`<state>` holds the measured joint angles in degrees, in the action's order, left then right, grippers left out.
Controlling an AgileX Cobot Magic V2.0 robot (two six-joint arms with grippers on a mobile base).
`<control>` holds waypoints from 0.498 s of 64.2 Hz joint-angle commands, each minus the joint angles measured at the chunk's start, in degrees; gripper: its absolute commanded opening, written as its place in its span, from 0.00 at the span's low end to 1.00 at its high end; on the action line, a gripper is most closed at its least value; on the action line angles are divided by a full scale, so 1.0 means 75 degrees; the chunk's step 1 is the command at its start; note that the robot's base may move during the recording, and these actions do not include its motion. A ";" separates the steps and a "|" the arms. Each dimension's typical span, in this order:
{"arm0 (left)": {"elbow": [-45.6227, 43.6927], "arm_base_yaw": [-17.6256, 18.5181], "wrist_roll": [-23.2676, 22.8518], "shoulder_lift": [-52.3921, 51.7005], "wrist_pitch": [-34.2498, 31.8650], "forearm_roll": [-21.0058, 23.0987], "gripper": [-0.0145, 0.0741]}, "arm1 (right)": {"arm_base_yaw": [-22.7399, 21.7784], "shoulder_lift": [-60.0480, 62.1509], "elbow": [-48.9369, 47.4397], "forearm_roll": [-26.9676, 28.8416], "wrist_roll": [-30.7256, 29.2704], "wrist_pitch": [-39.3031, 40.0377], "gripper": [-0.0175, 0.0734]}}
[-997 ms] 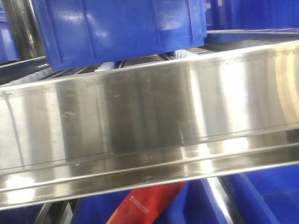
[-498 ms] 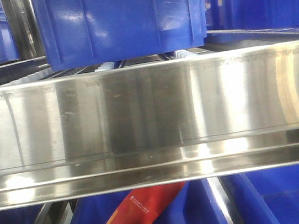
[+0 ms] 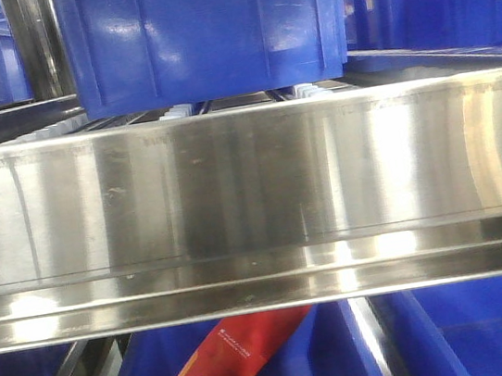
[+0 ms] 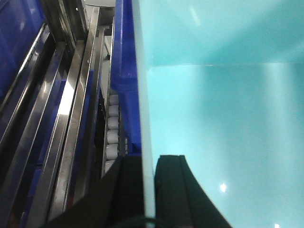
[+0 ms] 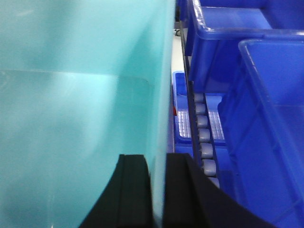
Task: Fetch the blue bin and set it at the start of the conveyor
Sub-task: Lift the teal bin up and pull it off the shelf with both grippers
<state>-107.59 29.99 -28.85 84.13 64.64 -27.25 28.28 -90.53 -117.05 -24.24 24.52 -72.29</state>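
Note:
The blue bin (image 4: 223, 118) fills the right of the left wrist view, its pale turquoise inside facing the camera. My left gripper (image 4: 148, 159) is shut on its thin left wall, one black finger on each side. The same blue bin (image 5: 71, 118) covers the left of the right wrist view. There my right gripper (image 5: 157, 159) is shut on its right wall. The bin does not show in the front view. The conveyor start is out of view.
A shiny steel shelf rail (image 3: 251, 188) spans the front view, with a dark blue crate (image 3: 201, 31) above it and a red packet (image 3: 228, 359) below. White rollers (image 4: 111, 137) and steel rails run left of the bin. Dark blue crates (image 5: 266, 118) and grey rollers (image 5: 202, 128) stand right of it.
In the front view a dark part has come further into the top right corner. The rail and crates have not moved.

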 commanded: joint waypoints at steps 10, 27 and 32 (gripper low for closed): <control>-0.0088 0.0101 0.0078 -0.0112 -0.0361 0.0130 0.04 | 0.0062 0.0053 -0.0088 -0.0002 -0.0208 0.0385 0.01; -0.0088 0.0087 0.0078 -0.0112 -0.0359 0.0130 0.04 | 0.0062 0.0053 -0.0088 -0.0002 -0.0205 0.0477 0.01; -0.0088 0.0087 0.0078 -0.0112 -0.0359 0.0130 0.04 | 0.0062 0.0053 -0.0088 -0.0002 -0.0205 0.0549 0.01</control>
<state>-107.59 29.99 -28.66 84.13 64.76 -27.25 28.28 -90.53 -117.05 -24.24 24.06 -71.84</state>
